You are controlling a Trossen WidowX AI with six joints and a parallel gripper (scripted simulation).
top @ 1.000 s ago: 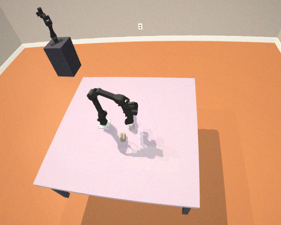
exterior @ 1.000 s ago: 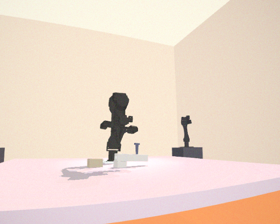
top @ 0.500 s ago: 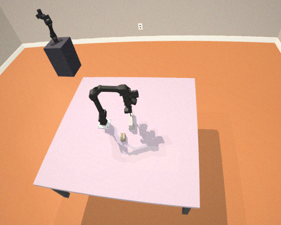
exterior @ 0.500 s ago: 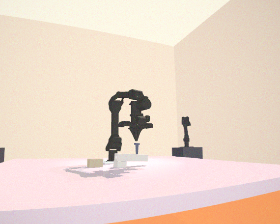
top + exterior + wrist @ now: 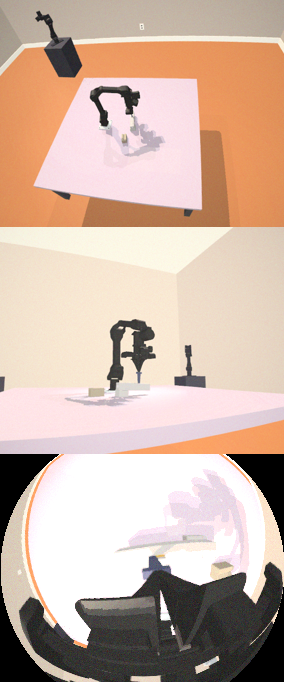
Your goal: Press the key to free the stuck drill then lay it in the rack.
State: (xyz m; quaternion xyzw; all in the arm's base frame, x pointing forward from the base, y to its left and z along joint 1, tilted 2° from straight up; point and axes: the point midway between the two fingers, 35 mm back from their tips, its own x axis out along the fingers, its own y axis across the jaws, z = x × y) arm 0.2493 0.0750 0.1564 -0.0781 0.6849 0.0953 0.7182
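Note:
The blue T-shaped key (image 5: 139, 378) (image 5: 149, 573) stands upright at the white bar. The white bar (image 5: 132, 121) (image 5: 134, 387) (image 5: 175, 547) lies level above the table, with a white block (image 5: 121, 394) under one end. My gripper (image 5: 131, 113) (image 5: 138, 371) (image 5: 160, 574) is shut and empty, pointing down. Its tips are at the top of the key and seem to touch it. A small yellow piece (image 5: 160, 556) shows beyond the key in the wrist view; I cannot make out the drill clearly. The tan grooved rack (image 5: 124, 138) (image 5: 96, 392) (image 5: 220, 570) stands apart from the bar.
The arm's white base plate (image 5: 105, 125) is on the pink table (image 5: 162, 179), left of the bar in the top view. A second arm (image 5: 51, 28) (image 5: 189, 362) stands on a dark pedestal (image 5: 65, 58) (image 5: 190, 381) beyond the table.

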